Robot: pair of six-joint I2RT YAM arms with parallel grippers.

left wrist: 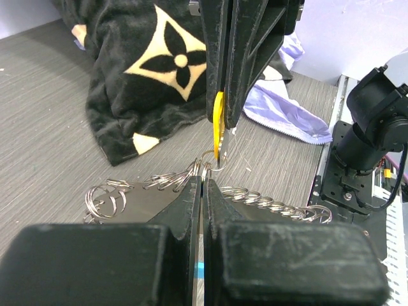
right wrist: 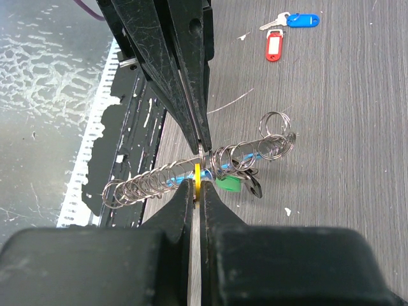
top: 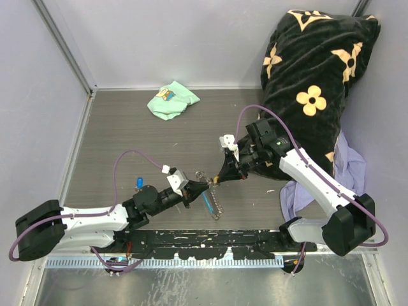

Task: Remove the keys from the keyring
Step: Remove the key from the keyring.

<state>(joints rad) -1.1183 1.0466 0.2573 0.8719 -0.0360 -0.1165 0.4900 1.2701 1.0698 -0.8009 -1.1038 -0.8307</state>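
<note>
— What has the left gripper got?
— It's clenched on the keyring at its fingertips, and the link chain sags to either side.
— And the right gripper?
— Clamped on the yellow-tagged key, tip to tip with the left. A green-tagged key hangs just beside it. A red-tagged key and a blue-tagged key lie on the bench, well beyond.
</note>
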